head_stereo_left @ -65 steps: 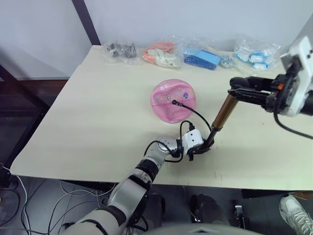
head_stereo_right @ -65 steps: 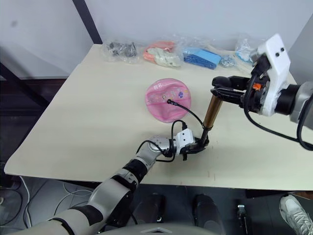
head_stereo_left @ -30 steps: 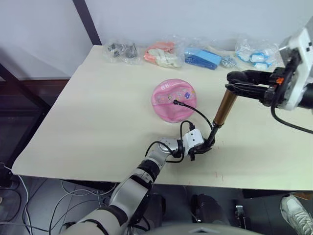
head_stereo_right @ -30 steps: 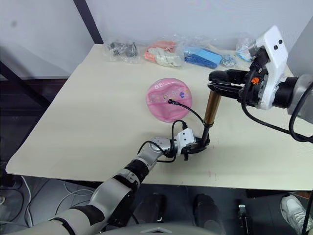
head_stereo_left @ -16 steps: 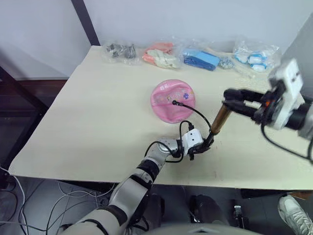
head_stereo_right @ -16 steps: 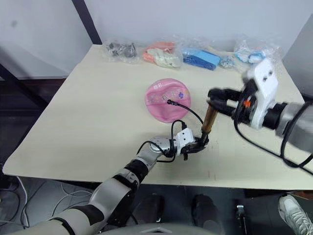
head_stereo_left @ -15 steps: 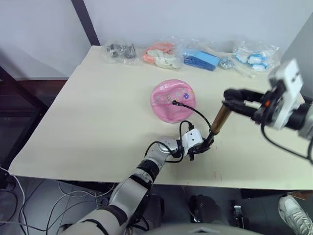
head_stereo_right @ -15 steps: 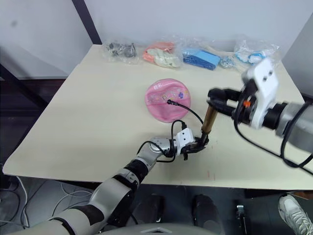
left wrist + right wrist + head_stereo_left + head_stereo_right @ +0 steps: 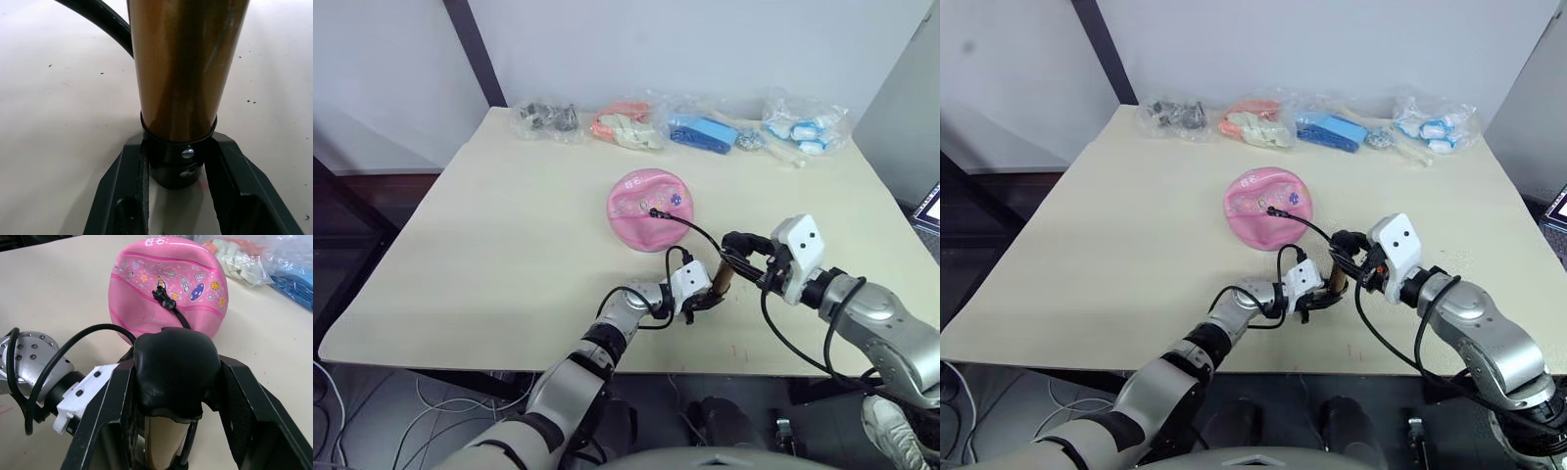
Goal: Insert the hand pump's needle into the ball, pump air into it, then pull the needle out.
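The pink ball point(image 9: 647, 207) lies mid-table with the needle's black fitting point(image 9: 654, 211) stuck in its top; the pin itself is hidden inside. A thin black hose point(image 9: 693, 230) curves from it to the hand pump point(image 9: 721, 278), which stands tilted near the table's front edge. My left gripper point(image 9: 708, 295) is shut on the pump's black bottom cap point(image 9: 177, 164), against the tabletop. My right gripper point(image 9: 737, 246) is shut on the black knob handle point(image 9: 173, 369), held low over the gold tube point(image 9: 183, 63). The right wrist view shows the ball point(image 9: 171, 281) just beyond the knob.
Clear plastic bags line the table's far edge: dark metal parts point(image 9: 546, 116), orange-pink items point(image 9: 622, 122), blue items point(image 9: 705, 132), white-blue items point(image 9: 798, 127). The table's front edge point(image 9: 705, 370) runs close below the pump. A screen corner point(image 9: 930, 206) shows at far right.
My right gripper has pushed the knob handle down toward the pump body, so less of the gold tube shows. The left gripper stayed on the base. The camera view shifted.
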Controlling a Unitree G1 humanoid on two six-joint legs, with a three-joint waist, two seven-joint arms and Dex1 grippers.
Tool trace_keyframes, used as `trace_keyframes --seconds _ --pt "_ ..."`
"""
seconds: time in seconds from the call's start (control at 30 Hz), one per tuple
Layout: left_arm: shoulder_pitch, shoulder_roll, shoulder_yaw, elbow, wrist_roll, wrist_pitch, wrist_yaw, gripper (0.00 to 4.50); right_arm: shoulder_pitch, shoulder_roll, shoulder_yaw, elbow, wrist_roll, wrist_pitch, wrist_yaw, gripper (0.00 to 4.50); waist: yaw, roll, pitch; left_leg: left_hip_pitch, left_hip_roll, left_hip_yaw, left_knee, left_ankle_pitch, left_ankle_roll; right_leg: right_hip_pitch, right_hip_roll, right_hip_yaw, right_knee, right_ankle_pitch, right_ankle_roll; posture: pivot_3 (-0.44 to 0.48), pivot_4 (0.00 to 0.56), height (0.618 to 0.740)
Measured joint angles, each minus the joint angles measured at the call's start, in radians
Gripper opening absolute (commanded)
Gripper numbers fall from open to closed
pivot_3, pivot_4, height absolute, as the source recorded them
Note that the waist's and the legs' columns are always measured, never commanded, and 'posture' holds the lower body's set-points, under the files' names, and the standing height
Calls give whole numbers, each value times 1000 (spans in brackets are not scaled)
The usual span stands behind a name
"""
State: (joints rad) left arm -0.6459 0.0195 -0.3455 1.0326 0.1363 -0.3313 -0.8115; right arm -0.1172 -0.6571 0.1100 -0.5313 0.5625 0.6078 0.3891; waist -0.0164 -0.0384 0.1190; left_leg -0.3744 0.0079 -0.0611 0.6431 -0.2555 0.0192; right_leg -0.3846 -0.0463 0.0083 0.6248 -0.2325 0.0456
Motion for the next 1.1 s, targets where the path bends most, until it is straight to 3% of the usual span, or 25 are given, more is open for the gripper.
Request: trace_keyframes --seconds 0.23,0.4,0.5,0.67,0.77,0.87,1.1 --pt "-18 -8 1 -16 -7 -15 -25 1122 -209 -70 -160 -59 253 356 -28 1671 8 18 19 -10 -4 0 1 2 3 -8 0 -1 0 1 1 0 150 740" --pt "-19 -16 0 -20 -12 -22 -36 1122 -439 -184 -299 -80 537 532 -98 1671 16 24 27 -19 -6 0 4 2 4 -15 -1 -1 0 4 4 0 150 740" --pt "-20 -20 0 -20 -12 -22 -35 1122 -561 -275 -370 -76 708 583 -146 1671 21 19 30 -22 -6 0 6 2 4 -16 -2 -2 0 5 1 0 150 740" --pt "-28 -23 -1 -20 -12 -24 -35 1122 -652 -428 -347 3 930 649 -243 1671 26 21 36 -26 -6 3 6 2 4 -20 -5 1 0 5 -1 0 150 740" --pt "-32 -24 -2 -20 -12 -25 -35 1122 -690 -456 -310 14 994 653 -293 1671 27 22 37 -28 -6 4 7 2 4 -22 -5 2 1 5 -1 0 150 740" --pt "-35 -25 -7 -20 -12 -25 -35 1122 -665 -451 -306 -22 999 626 -319 1671 30 21 37 -28 -6 3 7 2 4 -22 -2 1 0 6 0 0 150 740" --pt "-31 -21 -7 -2 -11 -24 -14 1122 -338 -267 -276 -147 747 428 -282 1671 27 8 24 -22 -5 3 7 2 4 -18 0 1 0 4 6 0 150 740"
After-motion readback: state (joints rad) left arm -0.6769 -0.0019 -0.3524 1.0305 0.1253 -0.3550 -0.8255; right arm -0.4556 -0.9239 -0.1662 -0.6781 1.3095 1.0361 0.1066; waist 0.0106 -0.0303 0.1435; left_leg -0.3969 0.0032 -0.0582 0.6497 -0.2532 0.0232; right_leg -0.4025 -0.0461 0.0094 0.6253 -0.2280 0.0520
